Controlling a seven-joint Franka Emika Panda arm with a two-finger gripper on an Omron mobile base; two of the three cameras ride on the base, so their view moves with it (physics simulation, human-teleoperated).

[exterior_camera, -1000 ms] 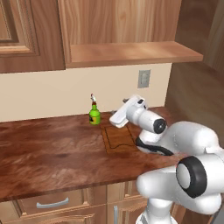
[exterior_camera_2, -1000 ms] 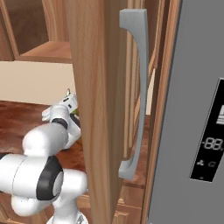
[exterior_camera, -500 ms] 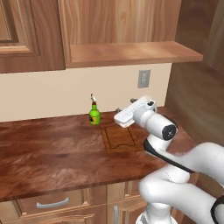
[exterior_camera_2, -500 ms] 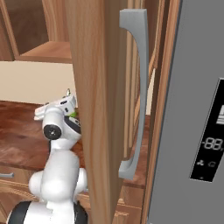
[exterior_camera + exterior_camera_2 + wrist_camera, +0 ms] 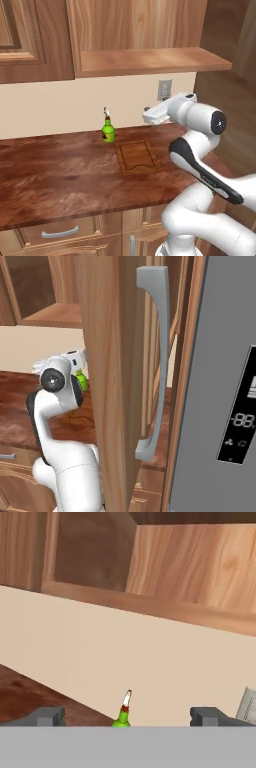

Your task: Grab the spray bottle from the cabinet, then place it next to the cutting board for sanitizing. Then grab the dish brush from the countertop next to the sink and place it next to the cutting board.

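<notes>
While the arm rises at the lower right of the left base view, the spray bottle (image 5: 108, 131) stands upright on the countertop (image 5: 60, 170), just behind the cutting board's (image 5: 137, 156) far left corner. The gripper (image 5: 148, 116) hangs above the board's right side, holding nothing. In the right base view, the bottle (image 5: 80, 380) peeks out beside the arm. In the hand view, the fingertips (image 5: 48, 716) stand wide apart, with the bottle (image 5: 123, 710) between them, against the wall under the cabinet (image 5: 165, 564).
</notes>
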